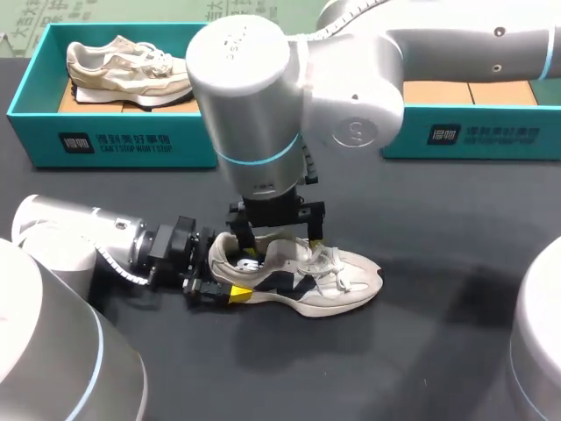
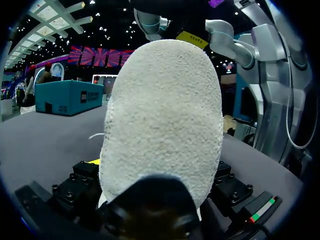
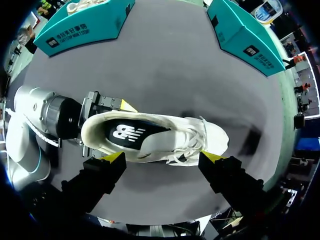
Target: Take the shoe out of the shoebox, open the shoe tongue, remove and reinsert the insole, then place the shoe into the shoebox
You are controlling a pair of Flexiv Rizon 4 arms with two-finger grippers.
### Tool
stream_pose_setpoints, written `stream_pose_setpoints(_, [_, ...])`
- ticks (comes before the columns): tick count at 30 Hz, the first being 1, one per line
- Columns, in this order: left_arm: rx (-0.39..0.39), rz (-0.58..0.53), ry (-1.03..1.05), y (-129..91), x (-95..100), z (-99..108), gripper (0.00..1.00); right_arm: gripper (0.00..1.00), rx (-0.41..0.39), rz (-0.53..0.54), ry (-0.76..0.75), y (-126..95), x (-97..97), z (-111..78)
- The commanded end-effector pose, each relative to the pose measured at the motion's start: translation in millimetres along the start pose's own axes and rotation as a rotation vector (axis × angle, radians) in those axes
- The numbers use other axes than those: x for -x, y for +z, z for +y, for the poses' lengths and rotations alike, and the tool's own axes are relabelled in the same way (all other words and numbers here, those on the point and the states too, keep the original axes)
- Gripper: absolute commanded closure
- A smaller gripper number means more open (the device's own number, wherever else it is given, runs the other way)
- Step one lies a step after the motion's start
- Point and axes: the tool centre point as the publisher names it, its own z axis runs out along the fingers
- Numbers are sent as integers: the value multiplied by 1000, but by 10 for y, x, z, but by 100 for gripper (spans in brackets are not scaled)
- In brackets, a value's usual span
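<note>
A white and grey shoe lies on its sole on the dark table, toe pointing right. My left gripper is at its heel, one finger against each side, holding it. In the right wrist view the shoe shows a black insole with a white logo inside it. My right gripper hangs open just above the shoe's mouth, its fingers spread wide and touching nothing. The teal shoebox at the back right holds no shoe.
A second teal box at the back left holds another pale shoe. My right arm's big joint hangs over the table's middle. Bare table lies in front of and to the right of the shoe.
</note>
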Motion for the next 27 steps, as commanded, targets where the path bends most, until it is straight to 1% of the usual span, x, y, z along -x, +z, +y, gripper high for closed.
stream_pose_setpoints(1, [1, -1, -1, 0, 8, -3, 100, 0, 31, -185, 228, 102, -219, -71])
stream_pose_setpoints(11, [1, -1, -1, 0, 8, -3, 100, 0, 38, -198, 243, 261, -265, -20])
stream_pose_setpoints(27, [1, -1, -1, 0, 8, -3, 100, 0, 64, -232, 289, 363, -148, -35])
